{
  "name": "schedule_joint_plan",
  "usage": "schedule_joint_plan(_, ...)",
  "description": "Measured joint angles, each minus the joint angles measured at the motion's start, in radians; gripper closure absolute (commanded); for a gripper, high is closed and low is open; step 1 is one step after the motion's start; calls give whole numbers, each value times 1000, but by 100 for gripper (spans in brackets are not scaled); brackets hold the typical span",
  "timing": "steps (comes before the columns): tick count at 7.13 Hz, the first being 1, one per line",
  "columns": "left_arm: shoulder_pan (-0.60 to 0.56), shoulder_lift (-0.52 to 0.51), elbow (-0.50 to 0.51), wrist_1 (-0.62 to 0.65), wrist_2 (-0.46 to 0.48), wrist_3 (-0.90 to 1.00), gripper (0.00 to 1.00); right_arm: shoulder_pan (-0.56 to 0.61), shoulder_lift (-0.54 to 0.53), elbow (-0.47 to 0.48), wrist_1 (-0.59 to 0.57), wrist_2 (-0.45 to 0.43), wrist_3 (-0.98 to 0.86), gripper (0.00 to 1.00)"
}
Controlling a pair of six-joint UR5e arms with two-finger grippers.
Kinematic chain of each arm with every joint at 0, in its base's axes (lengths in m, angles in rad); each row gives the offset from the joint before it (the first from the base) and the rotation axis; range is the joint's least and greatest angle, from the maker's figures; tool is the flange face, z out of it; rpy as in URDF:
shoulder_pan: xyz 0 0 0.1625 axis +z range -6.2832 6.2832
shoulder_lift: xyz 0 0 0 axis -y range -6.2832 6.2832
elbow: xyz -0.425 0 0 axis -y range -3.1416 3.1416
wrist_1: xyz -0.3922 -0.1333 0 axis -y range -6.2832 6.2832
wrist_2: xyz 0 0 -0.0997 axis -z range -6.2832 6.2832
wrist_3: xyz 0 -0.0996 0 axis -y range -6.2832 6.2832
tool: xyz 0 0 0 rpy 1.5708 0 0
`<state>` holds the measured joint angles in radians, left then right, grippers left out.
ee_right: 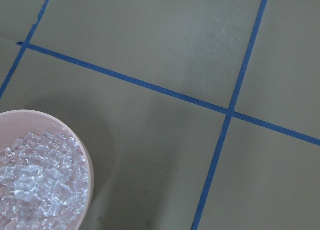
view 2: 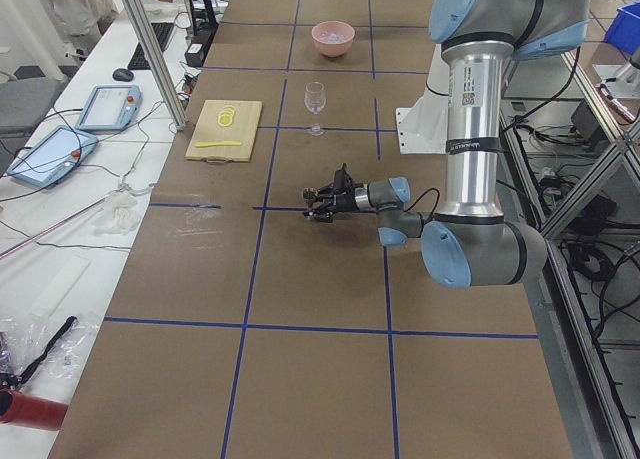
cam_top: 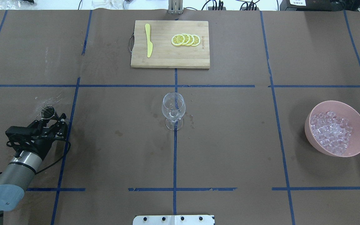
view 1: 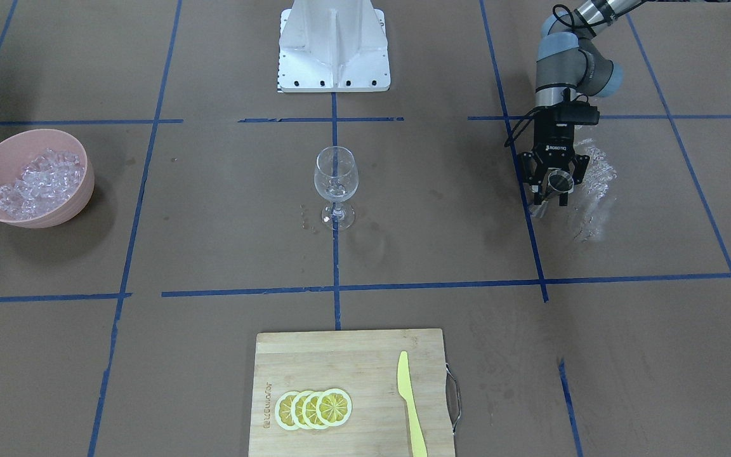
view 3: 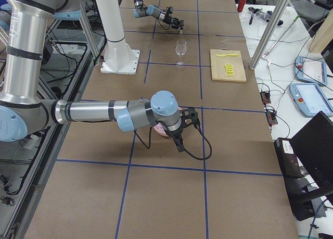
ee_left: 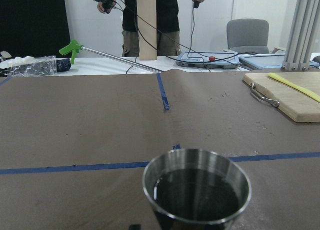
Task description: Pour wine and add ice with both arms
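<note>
My left gripper (view 1: 551, 193) (cam_top: 49, 116) is low over the table on my left side, part open around a small steel cup (view 1: 559, 181) (cam_top: 47, 111). The cup (ee_left: 196, 190) stands upright, and its dark inside shows a faint sheen. The wine glass (view 1: 335, 181) (cam_top: 173, 107) stands alone at the table's middle. A pink bowl (view 1: 77, 197) (cam_top: 308, 122) holds the heap of ice (view 1: 39, 181) (cam_top: 331, 132) on my right side. My right gripper (view 3: 178, 137) hangs high beside the bowl (ee_right: 88, 162); it is open.
A wooden cutting board (cam_top: 167, 59) at the far edge carries lemon slices (cam_top: 186, 39) and a yellow knife (cam_top: 148, 43). The white pedestal (view 1: 334, 44) stands at my base. Small wet drops lie around the glass's foot. Operators stand beyond the table's far edge.
</note>
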<state>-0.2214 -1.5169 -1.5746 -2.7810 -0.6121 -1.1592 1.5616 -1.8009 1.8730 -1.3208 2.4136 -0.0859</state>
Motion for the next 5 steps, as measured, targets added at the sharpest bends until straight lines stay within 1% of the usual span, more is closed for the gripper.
schedule_joint_plan(1,0,0,0,0,0,0,44,0,0,0,0,0,0,0)
schedule_joint_plan(2,1,0,1,0,0,0,48,0,0,0,0,-1,0,0)
schedule_joint_plan(3,2,0,1,0,0,-1,61,0,0,0,0,0,0,0)
schedule_joint_plan(5,4,-1,1,0,0,0,100,0,0,0,0,0,2,0)
